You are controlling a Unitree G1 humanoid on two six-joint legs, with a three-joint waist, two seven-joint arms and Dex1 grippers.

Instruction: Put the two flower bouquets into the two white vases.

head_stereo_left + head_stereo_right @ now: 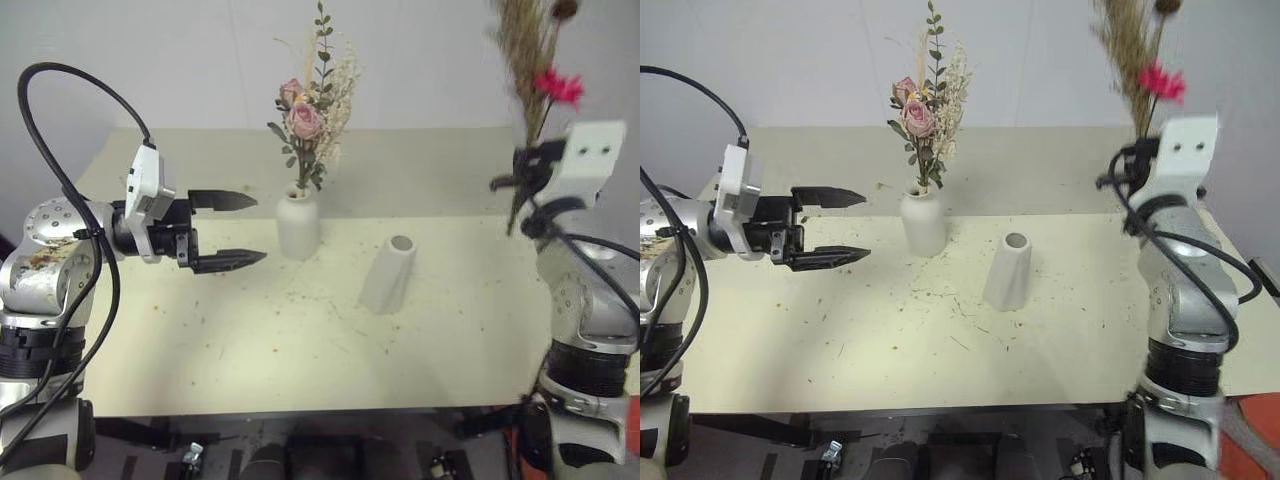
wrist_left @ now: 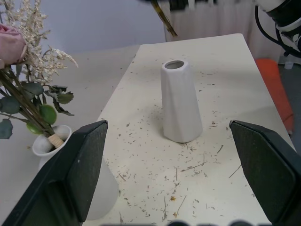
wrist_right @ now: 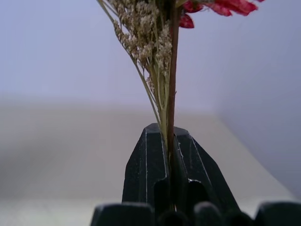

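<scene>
R fingers (image 3: 170, 155) pinch grass bouquet (image 1: 535, 70) stems, arm raised, upright | L fingers (image 1: 228, 230) spread, level, toward bottle vase (image 1: 297, 225)

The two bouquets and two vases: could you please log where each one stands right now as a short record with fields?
rose bouquet: standing in the round vase
grass bouquet: held upright above the table at its right side, stems clamped in the right gripper
cone vase: upright on the table, nothing in it, right of the round vase
left gripper: open, holding nothing, just left of the round vase
table: strewn with dry plant bits
</scene>
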